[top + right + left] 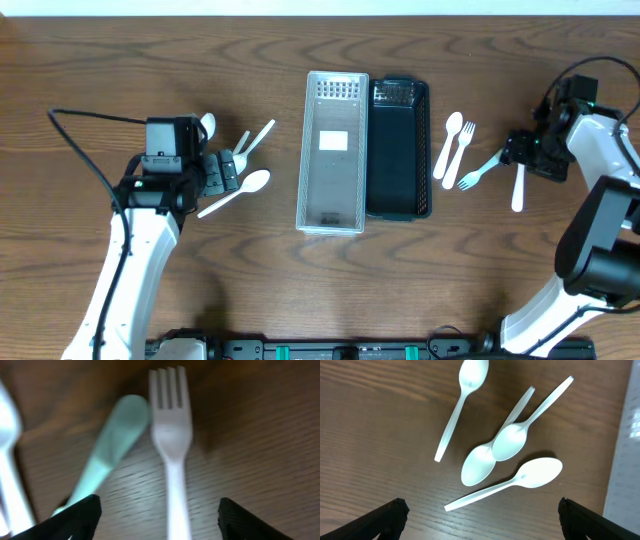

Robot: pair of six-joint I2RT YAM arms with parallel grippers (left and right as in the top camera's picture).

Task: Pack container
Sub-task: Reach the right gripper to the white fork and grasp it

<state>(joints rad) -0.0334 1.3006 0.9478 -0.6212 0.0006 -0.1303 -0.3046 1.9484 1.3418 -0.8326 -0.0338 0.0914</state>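
Your left gripper (482, 515) is spread wide over the wooden table (375, 430), holding nothing. Closest to its fingers is the near spoon (530, 474), bowl to the right, handle slanting down-left. Just past it the overlapping spoons (512, 442), two of them, lie with bowls touching and handles pointing up-right. Farther off the lone spoon (462, 400) lies apart from the rest, bowl away from you. At the right edge of that wrist view you see the wall of the clear container (625, 460). Your right gripper (160, 520) is also wide apart, not clamped. A white fork (170, 445) runs between its fingers, tines away from you. That view shows that the fingers don't touch it. Just left of it lies the teal fork (117, 435), tilted. From overhead, a pair of white utensils (452, 140) lies between that gripper and the black container (398, 150). The black container stands side by side against the clear one, mid-table.
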